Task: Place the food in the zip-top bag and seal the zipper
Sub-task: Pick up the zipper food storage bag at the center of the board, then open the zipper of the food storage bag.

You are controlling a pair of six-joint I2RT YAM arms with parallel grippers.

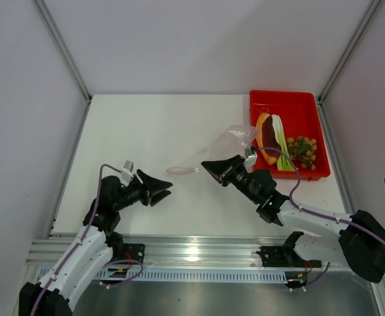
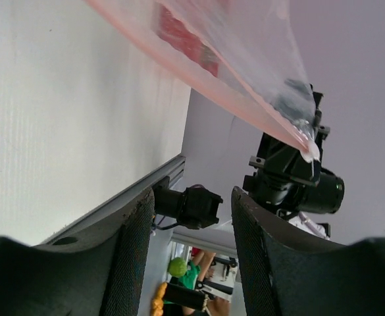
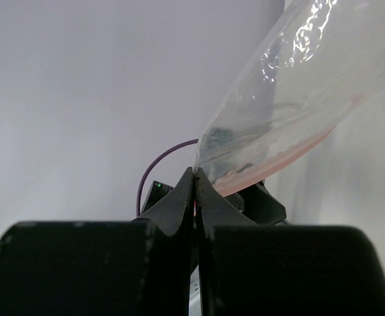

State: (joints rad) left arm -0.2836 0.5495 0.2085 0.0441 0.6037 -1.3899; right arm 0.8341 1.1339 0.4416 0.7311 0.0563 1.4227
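Red tray (image 1: 291,104) is taken as the landmark, set at the far right corner of the bench (image 1: 146,125). All three foods are lying in it: the orange-skinned wedge (image 1: 267,136) at its left side, the white-and-green stalk (image 1: 282,148) just beside the wedge toward the tray's middle, the grapes (image 1: 302,150) in its near right part. The zip-top bag (image 1: 228,141) is held up off the bench just left of the tray, one end reaching the tray's left wall (contact cannot be told). The zipper (image 1: 182,170) is seen as a pink-red strip at the bag end farthest from the tray. The right hand (image 1: 205,166) is clamped fully closed on the bag's edge by that strip, left of and nearer than the tray. The left hand (image 1: 168,191) is partly open, nothing gripped, farther left of the tray, pointed at the zipper end, apart from it.
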